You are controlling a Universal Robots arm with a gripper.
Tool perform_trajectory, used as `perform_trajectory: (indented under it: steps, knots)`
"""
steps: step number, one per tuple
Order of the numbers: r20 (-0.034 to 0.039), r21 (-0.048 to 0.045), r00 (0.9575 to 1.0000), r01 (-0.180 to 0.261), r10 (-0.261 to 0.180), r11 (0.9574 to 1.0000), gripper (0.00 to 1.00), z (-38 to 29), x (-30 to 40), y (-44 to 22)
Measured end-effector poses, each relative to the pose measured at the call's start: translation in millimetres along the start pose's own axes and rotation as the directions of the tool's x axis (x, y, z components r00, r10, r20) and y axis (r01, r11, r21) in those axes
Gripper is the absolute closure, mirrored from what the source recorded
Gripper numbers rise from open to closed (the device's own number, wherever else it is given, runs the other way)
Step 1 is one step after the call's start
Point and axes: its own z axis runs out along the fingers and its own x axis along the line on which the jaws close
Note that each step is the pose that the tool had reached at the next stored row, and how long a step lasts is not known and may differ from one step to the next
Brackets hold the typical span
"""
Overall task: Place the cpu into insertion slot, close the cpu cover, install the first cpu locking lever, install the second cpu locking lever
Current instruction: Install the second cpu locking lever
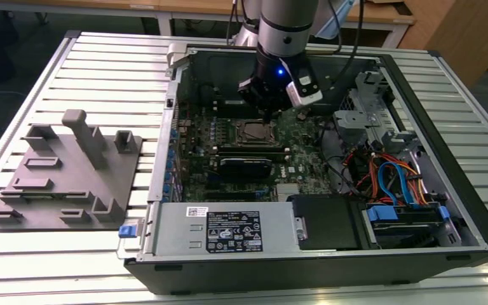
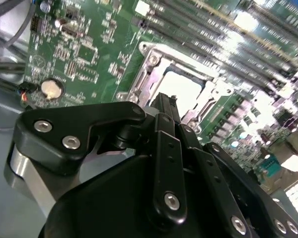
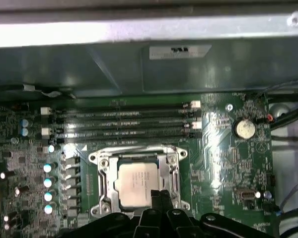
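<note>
The cpu [image 3: 137, 181] lies flat in the insertion slot [image 3: 95, 157], its silver-grey top showing through the window of the cpu cover [image 3: 138, 150]. The cover lies down around the chip. In the exterior view the slot [image 1: 253, 131] sits on the green board inside the open computer case, with my gripper [image 1: 267, 116] just above its far edge. Both wrist views show the gripper [image 3: 160, 194] [image 2: 165, 99] with its black fingers pressed together and nothing between them, the tips at the edge of the cover [image 2: 151, 62] beside the cpu [image 2: 181, 89].
Long memory slots [image 3: 119, 124] run beside the socket, and a coin battery [image 3: 245, 128] sits on the board. The case holds a power supply [image 1: 227, 229], a drive cage and coloured cables [image 1: 388, 178]. A grey fixture plate [image 1: 66, 184] lies on the table at the exterior view's left.
</note>
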Motion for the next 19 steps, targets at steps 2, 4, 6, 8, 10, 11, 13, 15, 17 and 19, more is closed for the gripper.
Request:
perform_trajectory:
  steps: [2, 4, 6, 8, 10, 11, 13, 15, 17, 19]
  knots:
    - [-0.0010, -0.0126, 1.0000, 0.000, 0.000, 0.9999, 0.90, -0.1, -0.1, -1.8]
    - [-0.0017, -0.0127, 1.0000, 0.000, 0.000, 0.9999, 0.90, -0.4, -0.3, -4.7]
    - [-0.0028, -0.0126, 1.0000, 0.000, 0.000, 0.9999, 0.90, -0.6, -0.5, -8.3]
    - [-0.0030, -0.0127, 1.0000, 0.000, 0.000, 0.9999, 0.90, -0.7, -0.7, -10.3]
    - [-0.0030, -0.0128, 1.0000, -0.001, 0.001, 0.9999, 0.90, -0.7, -0.7, -10.5]
    - [-0.0030, -0.0127, 1.0000, -0.001, 0.001, 0.9999, 0.90, -0.7, -0.7, -10.5]
    - [-0.0030, -0.0127, 1.0000, 0.000, 0.000, 0.9999, 0.90, -0.7, -0.7, -10.6]
    - [-0.0030, -0.0126, 1.0000, 0.000, 0.000, 0.9999, 0.90, -0.8, -0.7, -10.6]
    - [-0.0030, -0.0127, 1.0000, 0.000, 0.000, 0.9999, 0.90, -0.7, -0.7, -10.6]
    - [-0.0030, -0.0126, 1.0000, 0.000, 0.000, 0.9999, 0.90, -0.8, -0.7, -10.6]
